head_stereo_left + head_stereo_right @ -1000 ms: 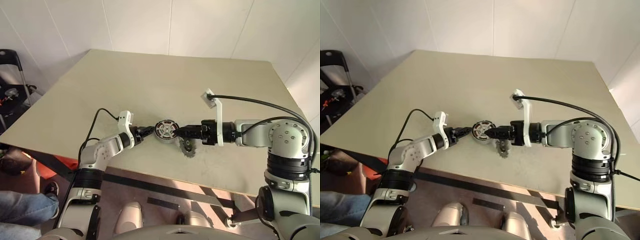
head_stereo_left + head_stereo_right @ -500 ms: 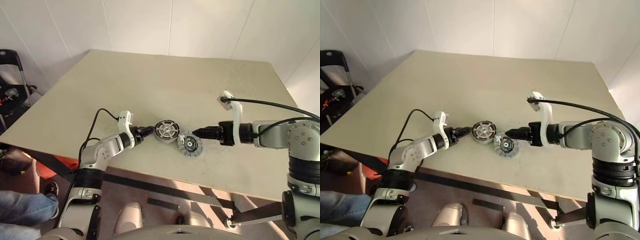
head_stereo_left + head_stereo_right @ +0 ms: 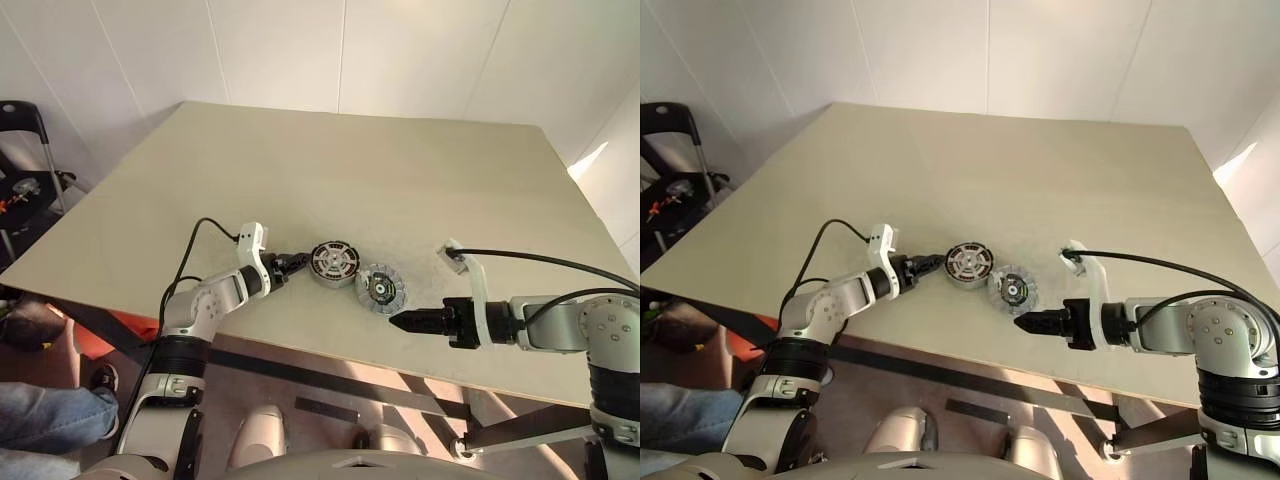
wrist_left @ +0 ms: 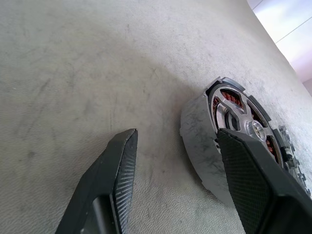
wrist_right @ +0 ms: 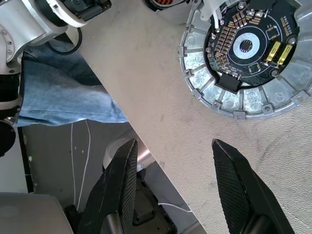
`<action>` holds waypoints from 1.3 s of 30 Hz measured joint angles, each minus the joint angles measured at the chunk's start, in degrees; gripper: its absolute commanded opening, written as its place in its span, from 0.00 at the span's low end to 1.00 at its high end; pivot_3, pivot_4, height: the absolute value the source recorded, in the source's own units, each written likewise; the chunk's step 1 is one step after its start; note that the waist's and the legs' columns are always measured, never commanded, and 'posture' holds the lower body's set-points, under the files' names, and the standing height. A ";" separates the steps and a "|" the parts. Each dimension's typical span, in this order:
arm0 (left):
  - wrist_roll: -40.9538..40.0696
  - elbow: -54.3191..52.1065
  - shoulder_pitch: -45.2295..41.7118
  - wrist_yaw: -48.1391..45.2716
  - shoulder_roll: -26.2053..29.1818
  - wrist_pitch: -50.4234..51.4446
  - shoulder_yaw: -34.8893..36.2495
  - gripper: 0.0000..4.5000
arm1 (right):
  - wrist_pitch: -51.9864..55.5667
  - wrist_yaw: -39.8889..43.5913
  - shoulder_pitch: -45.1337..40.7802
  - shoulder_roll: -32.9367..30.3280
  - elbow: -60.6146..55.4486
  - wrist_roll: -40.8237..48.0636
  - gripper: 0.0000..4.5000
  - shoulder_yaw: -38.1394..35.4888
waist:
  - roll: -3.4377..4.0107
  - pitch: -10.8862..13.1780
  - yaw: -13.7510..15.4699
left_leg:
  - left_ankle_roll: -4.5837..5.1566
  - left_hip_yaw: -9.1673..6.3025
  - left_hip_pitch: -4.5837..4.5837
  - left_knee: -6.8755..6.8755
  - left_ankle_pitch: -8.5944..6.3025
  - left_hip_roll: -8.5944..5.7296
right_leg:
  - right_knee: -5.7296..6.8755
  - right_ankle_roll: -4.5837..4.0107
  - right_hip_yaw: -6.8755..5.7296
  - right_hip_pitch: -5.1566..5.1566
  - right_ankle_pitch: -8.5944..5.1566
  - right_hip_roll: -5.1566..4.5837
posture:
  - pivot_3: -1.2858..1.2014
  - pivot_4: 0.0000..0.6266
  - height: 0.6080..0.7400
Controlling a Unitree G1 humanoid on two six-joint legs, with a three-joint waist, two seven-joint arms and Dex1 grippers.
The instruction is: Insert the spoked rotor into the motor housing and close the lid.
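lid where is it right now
In the left eye view the lid lies flat on the table near its front edge, just right of the motor housing, with the open right gripper just in front of it.

A broad beige desk (image 3: 330, 170) spans the middle of the head views, backed by white panelled walls (image 3: 270, 45). At nine o'clock stands a black folding cart (image 3: 25, 150). At seven o'clock, a person's blue-jeaned leg (image 3: 45, 435) and dark shoe (image 3: 100, 378) rest on the floor (image 3: 330, 385), beside something red (image 3: 125, 325) under the desk edge.
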 measured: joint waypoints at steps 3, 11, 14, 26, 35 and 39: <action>0.00 -0.24 0.20 0.01 0.07 0.23 0.00 0.61 | 0.01 -1.98 0.53 3.23 1.30 -0.14 0.60 0.06 | 0.04 -0.04 -0.06 | 0.01 0.00 -0.03 -0.01 -0.01 0.00 | -0.01 0.00 0.00 -0.04 0.00 0.00 | 0.52 0.00 1.00; -0.15 -2.31 1.28 0.02 0.88 1.33 0.01 0.61 | -0.01 -5.49 0.26 9.60 2.57 -2.15 0.60 0.82 | -0.08 -0.16 -0.30 | 0.01 0.01 -0.07 -0.20 -0.02 0.00 | -0.08 -0.01 0.00 -0.13 -0.01 0.01 | 0.52 0.00 1.00; -0.15 -2.45 1.31 0.02 1.52 1.71 0.09 0.61 | -0.07 -5.74 -1.49 11.12 3.80 -3.85 0.60 0.96 | -0.13 -0.21 -0.81 | -0.01 0.03 -0.05 -0.20 -0.01 0.01 | -0.07 -0.01 0.00 -0.13 -0.01 0.01 | 0.52 0.00 1.00; -0.05 -2.27 1.21 0.18 1.89 1.70 0.27 0.61 | -4.32 -2.57 -8.85 10.69 11.17 -13.30 0.60 2.59 | -0.18 -0.21 -1.39 | -0.06 0.03 0.04 -0.20 0.02 0.01 | -0.09 0.00 0.00 -0.05 -0.01 0.01 | 0.52 0.00 1.00; -0.41 -3.44 2.09 -0.10 1.85 1.24 0.29 0.61 | -6.04 0.71 -11.14 9.54 13.43 -18.02 0.60 3.03 | -0.18 -0.21 -1.33 | -0.02 0.03 -0.12 -0.23 0.00 0.00 | -0.08 -0.01 0.00 -0.18 -0.01 0.01 | 0.52 0.00 1.00; -0.85 -3.95 2.47 -0.64 1.86 1.27 0.57 0.61 | -2.92 -0.10 -10.87 11.67 12.52 -18.02 0.60 -0.13 | -0.18 -0.21 -1.36 | -0.01 0.03 -0.23 -0.24 0.00 0.01 | -0.07 -0.02 0.00 -0.30 -0.01 0.01 | 0.52 0.00 1.00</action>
